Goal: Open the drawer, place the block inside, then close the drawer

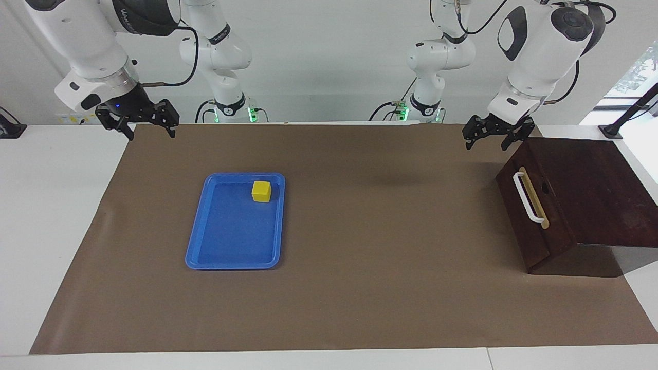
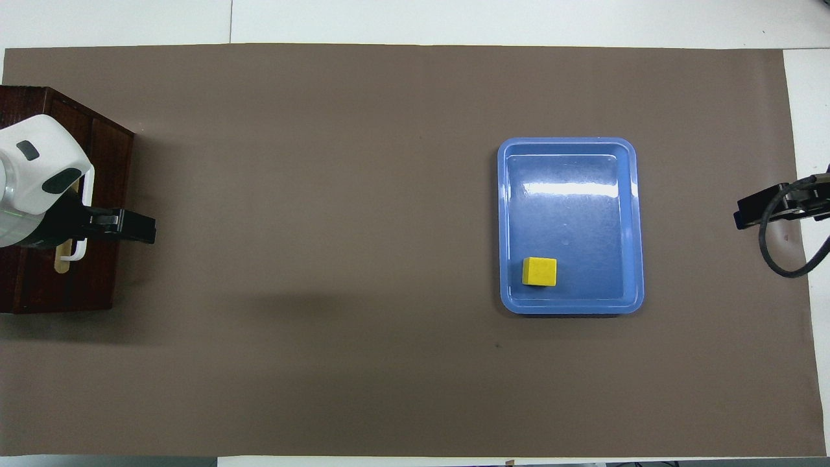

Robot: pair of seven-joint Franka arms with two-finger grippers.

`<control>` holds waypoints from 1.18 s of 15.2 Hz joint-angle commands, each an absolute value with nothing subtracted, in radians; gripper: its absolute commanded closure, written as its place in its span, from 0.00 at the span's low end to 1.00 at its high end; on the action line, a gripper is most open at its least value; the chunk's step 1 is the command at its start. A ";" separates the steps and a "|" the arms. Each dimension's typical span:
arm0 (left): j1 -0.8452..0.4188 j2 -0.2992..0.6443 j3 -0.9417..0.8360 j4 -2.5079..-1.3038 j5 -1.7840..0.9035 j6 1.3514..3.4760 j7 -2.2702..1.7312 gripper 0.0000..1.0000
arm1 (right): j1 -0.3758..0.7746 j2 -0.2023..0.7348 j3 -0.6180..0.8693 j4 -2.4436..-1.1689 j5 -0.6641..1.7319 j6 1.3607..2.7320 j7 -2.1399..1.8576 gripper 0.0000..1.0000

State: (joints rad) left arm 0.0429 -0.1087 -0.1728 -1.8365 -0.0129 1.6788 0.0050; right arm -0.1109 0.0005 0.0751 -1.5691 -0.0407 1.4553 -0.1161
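The drawer [image 1: 545,231] is shut in its dark wooden box [image 1: 591,190] at the left arm's end of the table. Its white bar handle [image 1: 529,198] faces the middle of the table. The drawer front also shows in the overhead view [image 2: 107,175]. My left gripper [image 1: 487,145] is open and empty, up in the air over the drawer front's end nearer to the robots, not touching it. In the overhead view the left gripper [image 2: 139,228] covers part of the handle. The yellow block [image 1: 261,191] [image 2: 539,271] lies in a blue tray. My right gripper [image 1: 150,134] [image 2: 752,211] is open and waits, raised over the mat's edge.
The blue tray [image 1: 195,241] [image 2: 639,220] lies on the brown mat [image 1: 360,288] toward the right arm's end. The block sits in the tray's corner nearer to the robots, on the side toward the drawer. White table shows around the mat.
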 commanded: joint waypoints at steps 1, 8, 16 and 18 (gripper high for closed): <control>0.048 -0.123 -0.172 -1.833 -0.023 1.667 0.017 0.00 | -0.127 -0.005 0.083 -1.565 -0.017 1.459 -0.104 0.00; 0.048 -0.123 -0.172 -1.833 -0.023 1.667 0.017 0.00 | -0.132 -0.005 0.081 -1.568 -0.012 1.460 -0.103 0.00; 0.048 -0.123 -0.172 -1.833 -0.023 1.667 0.017 0.00 | -0.147 -0.037 0.080 -1.649 0.081 1.457 0.183 0.00; 0.032 -0.129 -0.179 -1.832 -0.023 1.661 0.015 0.00 | -0.159 -0.057 0.078 -1.724 0.139 1.488 0.306 0.00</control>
